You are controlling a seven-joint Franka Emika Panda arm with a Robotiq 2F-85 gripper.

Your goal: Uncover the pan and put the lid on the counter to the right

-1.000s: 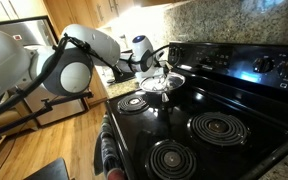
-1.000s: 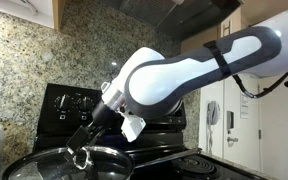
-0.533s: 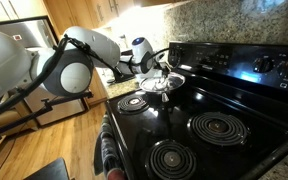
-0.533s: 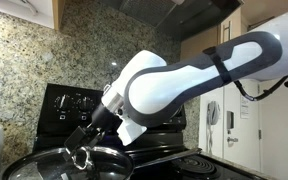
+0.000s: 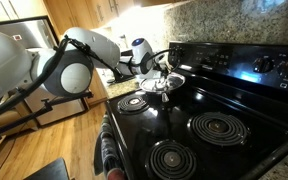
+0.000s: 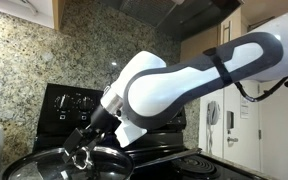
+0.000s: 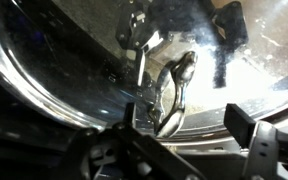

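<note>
The shiny metal pan (image 5: pixel 168 86) sits on a back burner of the black stove, covered by the glass lid (image 5: pixel 164 79). The lid fills the wrist view (image 7: pixel 64 70), with a metal loop handle (image 7: pixel 174 95) at its centre. My gripper (image 7: pixel 189 120) is just above the lid, its two fingers spread wide on either side of the handle without closing on it. In both exterior views the gripper (image 5: pixel 154 70) (image 6: pixel 81 156) hangs right over the lid (image 6: pixel 39 160). The speckled counter (image 5: pixel 119 90) shows as a narrow strip beside the stove.
Three bare coil burners (image 5: pixel 219 127) lie on the glossy stovetop. The stove's raised control panel (image 5: pixel 254 62) stands behind the pan. A granite backsplash (image 6: pixel 24 60) rises behind the stove. A towel (image 5: pixel 108 150) hangs on the oven front.
The gripper has sunk very slightly toward the lid's handle. The lid and pan have not moved.
</note>
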